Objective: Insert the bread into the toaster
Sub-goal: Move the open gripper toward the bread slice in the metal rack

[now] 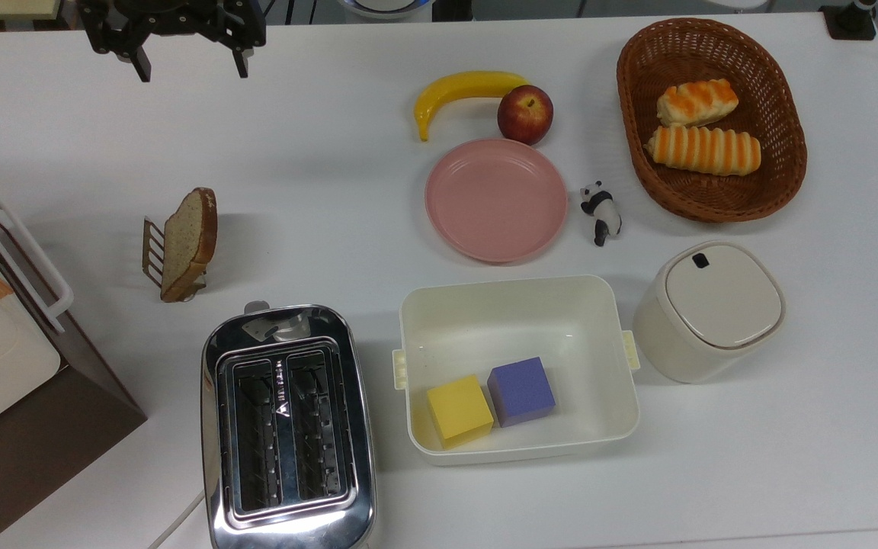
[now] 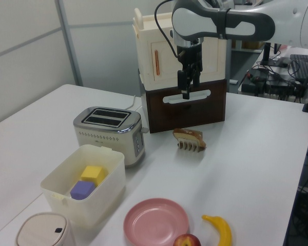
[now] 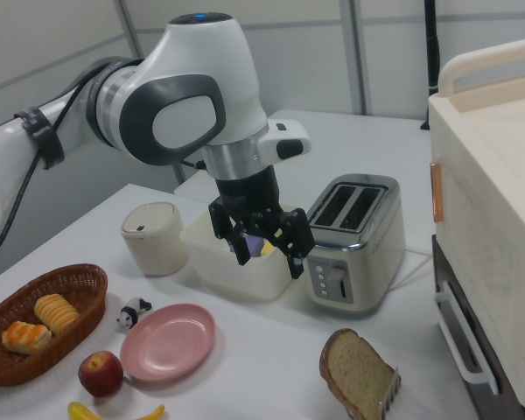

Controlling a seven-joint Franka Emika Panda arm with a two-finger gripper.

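The white table (image 1: pixel 347 191) spreads wide under everything. The toaster (image 1: pixel 286 427) sits at about seven o'clock in the top view, both slots bare. The gripper (image 1: pixel 189 65) hangs in the air at eleven o'clock, fingers spread wide with nothing between them. The bread (image 1: pixel 189 242) leans upright in a small rack (image 1: pixel 152 252) at nine o'clock, just beyond the toaster, well apart from the gripper.

White surface (image 1: pixel 332 137). Pale grey panelled walls (image 2: pixel 31 51) behind. Desk with keyboard (image 2: pixel 302 54) and cables at the left view's right.
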